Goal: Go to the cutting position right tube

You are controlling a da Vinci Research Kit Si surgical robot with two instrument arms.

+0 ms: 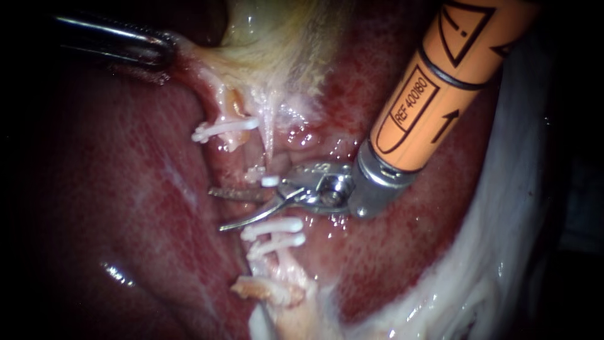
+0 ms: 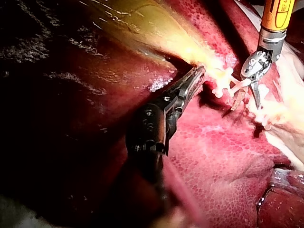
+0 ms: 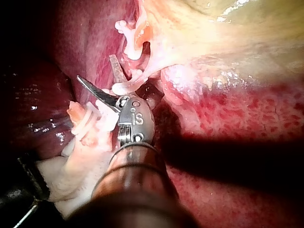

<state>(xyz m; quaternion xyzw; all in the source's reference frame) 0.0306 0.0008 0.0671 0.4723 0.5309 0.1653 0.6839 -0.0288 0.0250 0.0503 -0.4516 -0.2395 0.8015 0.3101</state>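
My right instrument (image 1: 217, 209), on an orange shaft from the upper right, ends in two thin blades that stand open. They straddle the pale tube (image 1: 255, 173) between a small white clip (image 1: 270, 181) above and two white clips (image 1: 274, 226) below. Another clip (image 1: 223, 129) sits higher, near the gallbladder (image 1: 270, 44). The right wrist view shows the same open blades (image 3: 102, 76) with a clip (image 3: 126, 86) at their root. My left instrument (image 1: 165, 53) is shut on the gallbladder's pale neck at the upper left; the left wrist view shows its jaws (image 2: 195, 75) closed on that tissue.
Dark red liver (image 1: 113, 208) fills the left and the lower middle. A frayed pale stump (image 1: 261, 289) lies below the lower clips. White fatty tissue (image 1: 497, 252) runs down the right side.
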